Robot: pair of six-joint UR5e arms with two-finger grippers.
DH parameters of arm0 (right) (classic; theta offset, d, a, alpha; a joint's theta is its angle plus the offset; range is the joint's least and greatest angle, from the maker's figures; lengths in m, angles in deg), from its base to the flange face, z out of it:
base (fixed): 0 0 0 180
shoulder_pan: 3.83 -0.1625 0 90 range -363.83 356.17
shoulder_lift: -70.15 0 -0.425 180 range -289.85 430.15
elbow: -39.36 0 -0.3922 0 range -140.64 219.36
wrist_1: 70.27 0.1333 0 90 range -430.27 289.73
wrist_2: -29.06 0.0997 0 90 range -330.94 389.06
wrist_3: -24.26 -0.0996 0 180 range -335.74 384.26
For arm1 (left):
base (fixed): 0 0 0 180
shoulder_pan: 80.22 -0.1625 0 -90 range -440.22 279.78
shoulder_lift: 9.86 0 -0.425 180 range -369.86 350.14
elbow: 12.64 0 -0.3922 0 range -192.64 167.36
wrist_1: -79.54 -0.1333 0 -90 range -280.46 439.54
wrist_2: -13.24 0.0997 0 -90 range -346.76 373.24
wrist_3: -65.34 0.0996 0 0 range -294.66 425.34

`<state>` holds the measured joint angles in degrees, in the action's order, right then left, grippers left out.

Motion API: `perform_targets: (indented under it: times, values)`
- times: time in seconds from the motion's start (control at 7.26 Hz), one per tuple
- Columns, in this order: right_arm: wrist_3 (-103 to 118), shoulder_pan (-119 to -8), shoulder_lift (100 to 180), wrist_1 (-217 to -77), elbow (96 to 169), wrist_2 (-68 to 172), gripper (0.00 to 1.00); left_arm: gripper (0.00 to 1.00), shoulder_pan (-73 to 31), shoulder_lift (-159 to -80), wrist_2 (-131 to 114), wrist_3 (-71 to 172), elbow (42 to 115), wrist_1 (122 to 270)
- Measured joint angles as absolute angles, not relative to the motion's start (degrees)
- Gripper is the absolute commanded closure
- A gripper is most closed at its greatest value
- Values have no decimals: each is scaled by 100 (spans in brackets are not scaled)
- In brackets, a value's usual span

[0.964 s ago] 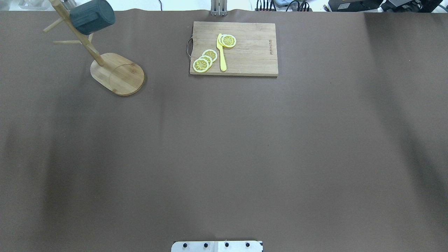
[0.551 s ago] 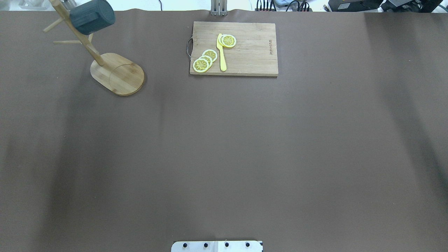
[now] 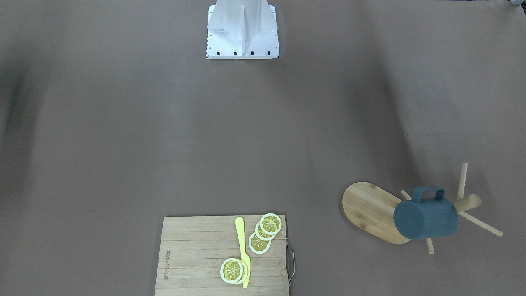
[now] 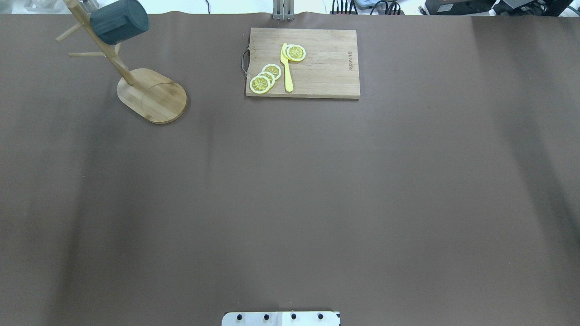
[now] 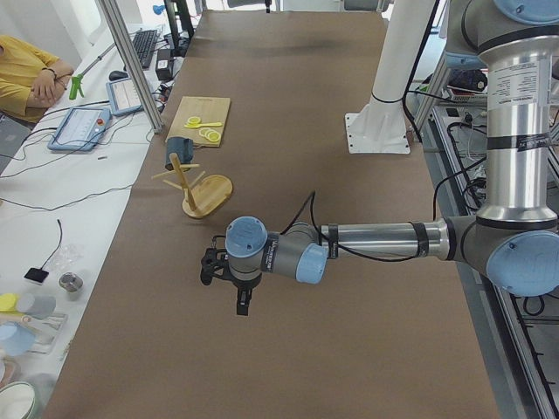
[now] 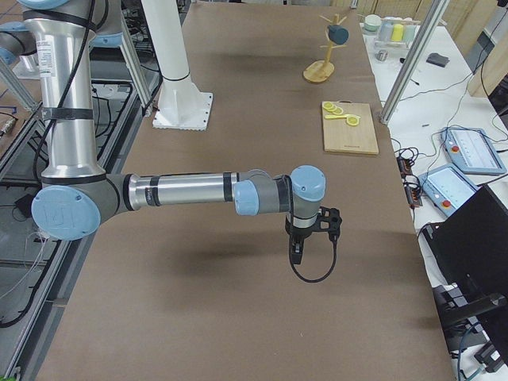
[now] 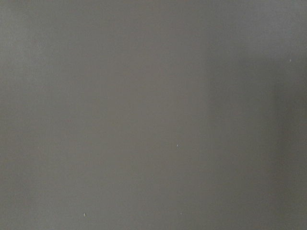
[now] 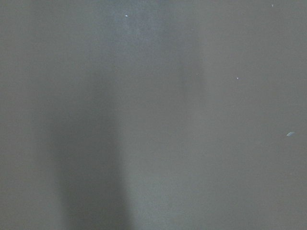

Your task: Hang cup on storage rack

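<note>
The dark teal cup (image 4: 120, 21) hangs mouth-first on an upper peg of the bamboo storage rack (image 4: 154, 95) at the table's far left, its bottom facing outward. The cup (image 3: 427, 218) and the rack (image 3: 365, 207) also show in the front-facing view. My left gripper (image 5: 243, 301) shows only in the exterior left view, over bare table well away from the rack (image 5: 208, 194); I cannot tell if it is open. My right gripper (image 6: 298, 254) shows only in the exterior right view, far from the rack (image 6: 319, 74); I cannot tell its state. Both wrist views show only brown table.
A slatted wooden cutting board (image 4: 326, 68) with a metal handle lies at the far middle, carrying lemon slices (image 4: 265, 78) and a yellow knife (image 4: 287, 72). The robot's white base (image 3: 242, 28) stands at the near edge. Operators' desks with gear line the far side.
The cup and the rack have not moved. Only faint shadows along the table's left and right sides have shifted.
</note>
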<state>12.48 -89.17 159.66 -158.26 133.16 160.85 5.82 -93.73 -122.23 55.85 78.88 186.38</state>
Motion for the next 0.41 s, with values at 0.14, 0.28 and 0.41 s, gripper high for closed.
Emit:
perform_targets:
  times: [0.14, 0.28, 0.41]
  values:
    - [1297, -8917, 16014, -15825, 13308, 16126, 0, 1, 564, -9320, -12235, 5585, 7967, 18623]
    - [1315, -8917, 16042, -15825, 13305, 16162, 0, 1, 554, -9295, -12244, 5575, 8053, 18632]
    - [1316, -8916, 16050, -15825, 13306, 16180, 0, 1, 545, -9310, -12251, 5570, 8107, 18646]
